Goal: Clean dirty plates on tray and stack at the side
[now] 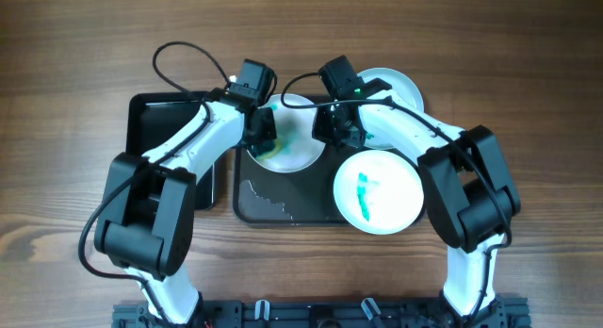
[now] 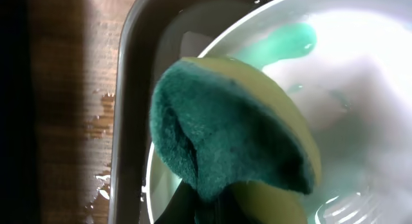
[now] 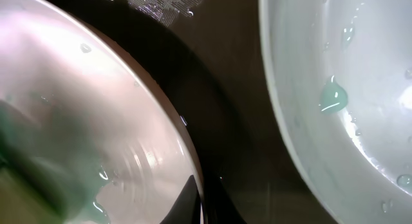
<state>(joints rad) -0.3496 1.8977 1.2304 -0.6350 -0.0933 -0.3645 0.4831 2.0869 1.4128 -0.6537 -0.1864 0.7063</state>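
Wooden desk (image 1: 57, 83) carries the tray (image 1: 283, 207); left pincer (image 1: 262, 132) clamps a green sponge (image 2: 225, 134) pressed on the smeared plate (image 1: 300, 151) beneath it; right pincer (image 1: 336, 130) beside that plate's rim, closed, cannot tell if gripping

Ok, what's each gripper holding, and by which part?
The left gripper pinches the green-and-yellow sponge by its near end, over the smeared plate. The right gripper sits at that plate's rim; whether it grips, I cannot tell.
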